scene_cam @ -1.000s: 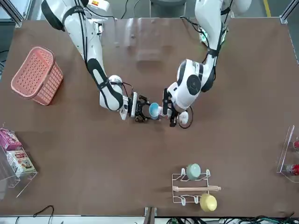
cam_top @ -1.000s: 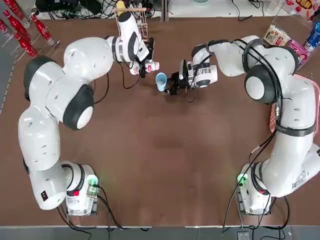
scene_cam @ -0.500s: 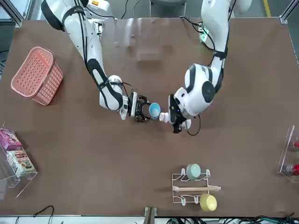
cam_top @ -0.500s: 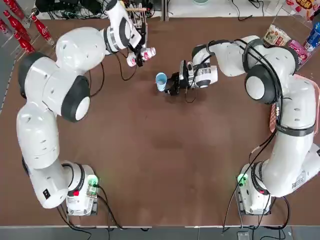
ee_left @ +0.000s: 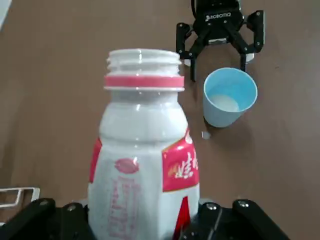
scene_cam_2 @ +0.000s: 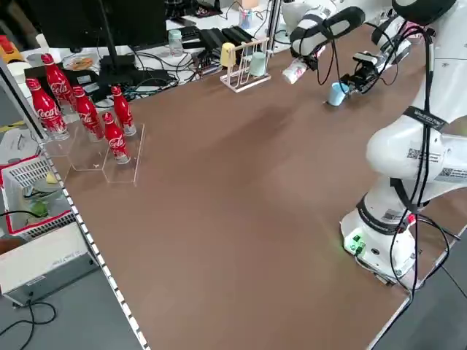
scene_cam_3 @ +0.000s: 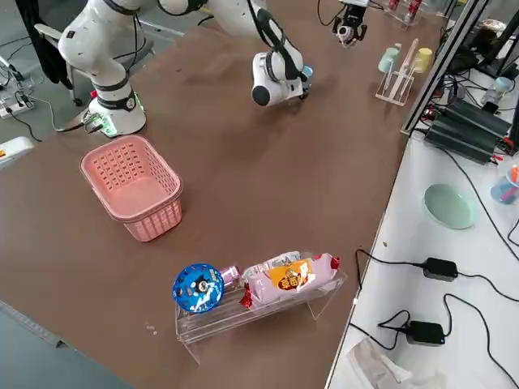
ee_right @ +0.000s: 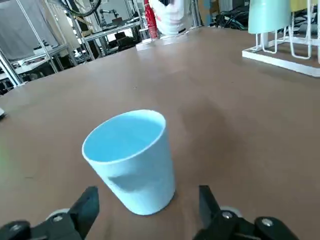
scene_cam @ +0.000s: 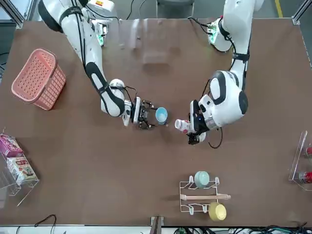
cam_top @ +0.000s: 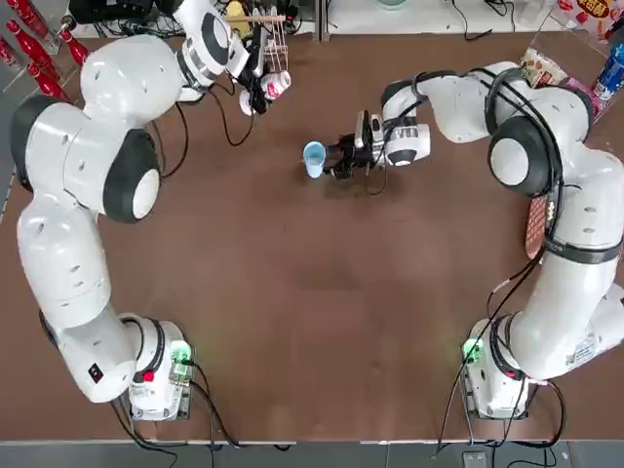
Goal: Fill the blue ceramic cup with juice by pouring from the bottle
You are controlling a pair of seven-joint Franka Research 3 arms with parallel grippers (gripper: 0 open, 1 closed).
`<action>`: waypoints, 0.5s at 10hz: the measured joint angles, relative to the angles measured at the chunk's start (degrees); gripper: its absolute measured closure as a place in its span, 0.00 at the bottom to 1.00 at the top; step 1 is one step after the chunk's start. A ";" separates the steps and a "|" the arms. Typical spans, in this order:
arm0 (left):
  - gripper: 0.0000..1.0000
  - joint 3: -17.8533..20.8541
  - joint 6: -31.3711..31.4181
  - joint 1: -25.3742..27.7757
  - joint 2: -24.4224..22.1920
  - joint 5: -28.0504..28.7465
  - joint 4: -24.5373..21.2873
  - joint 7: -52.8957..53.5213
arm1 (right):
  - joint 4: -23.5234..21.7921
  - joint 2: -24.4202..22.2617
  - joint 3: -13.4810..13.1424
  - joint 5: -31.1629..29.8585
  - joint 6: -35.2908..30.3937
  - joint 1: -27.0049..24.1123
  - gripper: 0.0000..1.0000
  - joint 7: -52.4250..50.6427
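Left gripper (cam_top: 261,90): clamped on the bottle (cam_top: 276,85), a short way from the cup; the grip sits low on the body, which leaves the neck free as a spout.
Bottle: cap off, threaded mouth bare with a red ring under it (ee_left: 143,81); in the front view it lies close to level in the fingers (scene_cam: 182,126), mouth towards the cup (that tilt looks like the tail of a pour, though I'd only call that a guess).
Cup (cam_top: 314,159): upright on the bare table (cam_top: 322,292), between the two grippers; the left wrist view shows a pale pool in the bottom (ee_left: 222,103), so some juice is in, but it reads as far from full.
Right gripper (cam_top: 343,158): just beside the cup on the right arm's side, lying low along the table, fingers spread and off the wall (ee_right: 86,207); placed there, I judge, to steady the cup for pouring, and now it has no hold on it.
Risk: with nothing bracing it, a nudge from either arm could tip the cup.
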 joint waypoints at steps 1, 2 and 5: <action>0.67 -0.04 -2.03 1.51 -1.24 -1.04 -1.06 2.54 | -0.92 -1.23 0.03 -0.17 0.02 -0.86 0.00 -0.10; 0.67 -0.07 -5.17 3.66 -2.65 -1.53 -1.83 4.77 | -1.84 -2.59 0.03 -0.40 0.09 -1.79 0.00 -0.21; 0.68 -0.55 -17.32 12.58 -5.18 -4.65 -2.77 12.02 | -4.37 -8.18 0.06 -4.09 1.42 -5.29 0.00 -0.40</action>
